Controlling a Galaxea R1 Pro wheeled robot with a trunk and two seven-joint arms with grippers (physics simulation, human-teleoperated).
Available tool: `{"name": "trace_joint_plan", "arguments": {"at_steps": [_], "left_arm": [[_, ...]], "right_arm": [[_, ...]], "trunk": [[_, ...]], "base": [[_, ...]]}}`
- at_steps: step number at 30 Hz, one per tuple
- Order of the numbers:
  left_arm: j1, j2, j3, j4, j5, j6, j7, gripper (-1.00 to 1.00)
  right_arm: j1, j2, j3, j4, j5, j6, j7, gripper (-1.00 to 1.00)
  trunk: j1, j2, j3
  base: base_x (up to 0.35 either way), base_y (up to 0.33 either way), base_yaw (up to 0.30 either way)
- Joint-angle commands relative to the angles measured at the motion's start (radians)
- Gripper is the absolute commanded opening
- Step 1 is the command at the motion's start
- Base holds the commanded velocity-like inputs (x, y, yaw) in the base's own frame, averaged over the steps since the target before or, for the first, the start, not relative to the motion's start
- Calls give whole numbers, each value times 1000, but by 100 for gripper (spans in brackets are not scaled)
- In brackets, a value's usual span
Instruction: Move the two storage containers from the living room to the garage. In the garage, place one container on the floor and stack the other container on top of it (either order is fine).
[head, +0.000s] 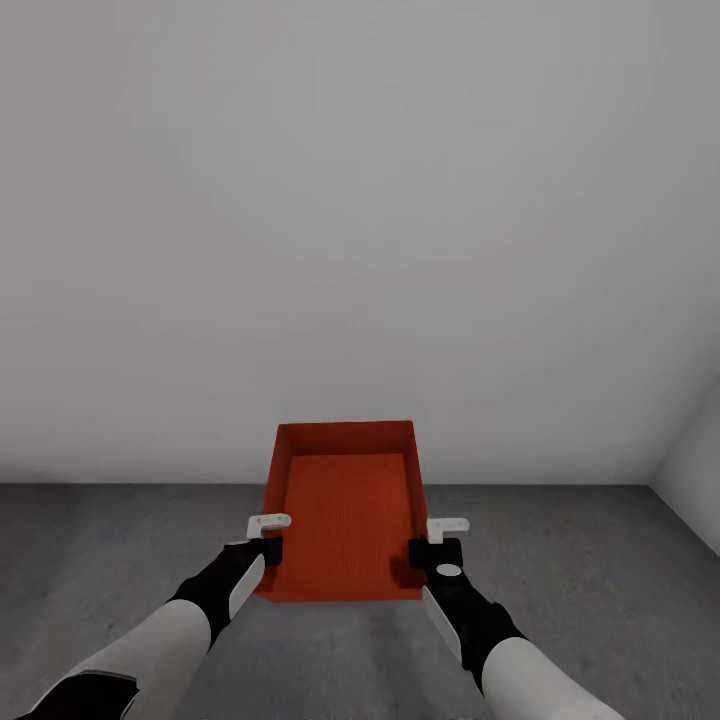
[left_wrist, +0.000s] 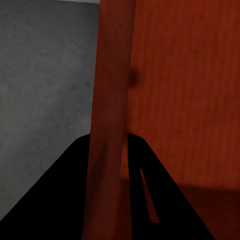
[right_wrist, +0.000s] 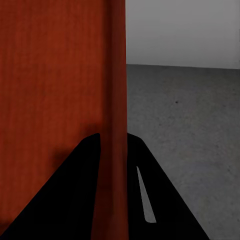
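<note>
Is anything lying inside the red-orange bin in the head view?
No: the storage container shows only its bare ribbed bottom, with the left tool and right tool clamped on its side walls.

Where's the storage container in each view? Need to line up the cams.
Head view: storage container low centre, between both arms.
Left wrist view: its wall runs between the jaws.
Right wrist view: its wall runs between the jaws.
Shared landmark: grey concrete floor.

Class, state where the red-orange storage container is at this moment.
In the head view the storage container sits centre-low, held between the left gripper and right gripper on its side walls, above the floor before a white wall.
</note>
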Motion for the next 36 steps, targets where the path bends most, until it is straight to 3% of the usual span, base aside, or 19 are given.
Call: {"name": "trace_joint_plan", "arguments": {"at_steps": [1, 36], "left_arm": [[-1, 55, 18, -5, -24, -52, 14, -100], [-1, 55, 18, -4, -21, -52, 15, -100]], "right_arm": [[0, -1, 2, 0, -9, 6, -7, -100], [0, -3, 2, 0, -9, 6, -7, -100]], "trunk": [[0, -1, -3], [0, -1, -59]], "base": [[0, 0, 0], [0, 0, 0]]}}
